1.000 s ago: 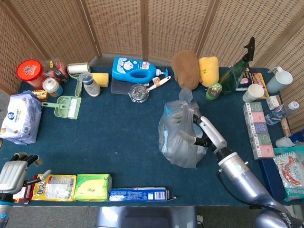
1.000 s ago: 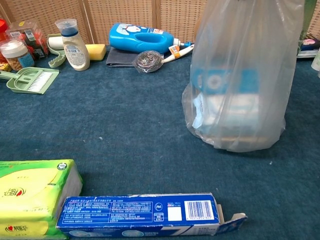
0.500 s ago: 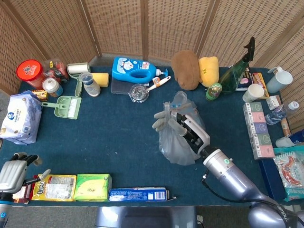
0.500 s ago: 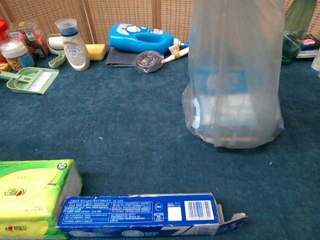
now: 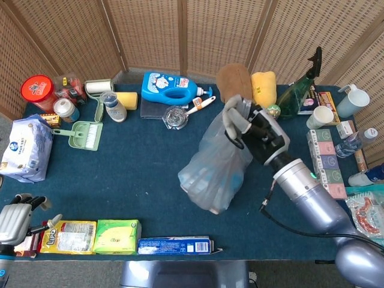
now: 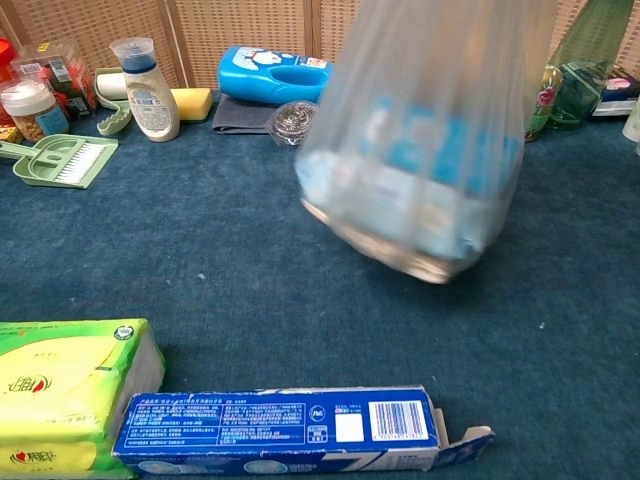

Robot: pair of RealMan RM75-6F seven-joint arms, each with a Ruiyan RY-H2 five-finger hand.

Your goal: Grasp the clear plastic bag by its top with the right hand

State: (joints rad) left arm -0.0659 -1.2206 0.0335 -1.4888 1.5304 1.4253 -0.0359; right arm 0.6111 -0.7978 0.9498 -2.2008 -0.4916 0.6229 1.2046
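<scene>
The clear plastic bag [image 5: 213, 171] hangs in the air, tilted, with blue and white packs inside it. My right hand [image 5: 247, 127] grips its gathered top, above the middle of the table. In the chest view the bag [image 6: 420, 150] is blurred and its bottom is off the blue cloth; the hand is out of that frame. My left hand [image 5: 17, 217] rests at the table's front left corner, fingers curled in, holding nothing.
A blue toothpaste box [image 5: 174, 245], a green tissue pack [image 5: 117, 236] and a yellow snack pack [image 5: 71, 236] line the front edge. A blue detergent bottle [image 5: 171, 88], a steel scourer [image 5: 175, 117], a brown plush [image 5: 231, 78] and a green spray bottle [image 5: 294, 93] stand behind.
My right hand has risen and swung back toward the plush with the bag's top in it. The bag has left the table and swings to the left. The left hand has stayed put.
</scene>
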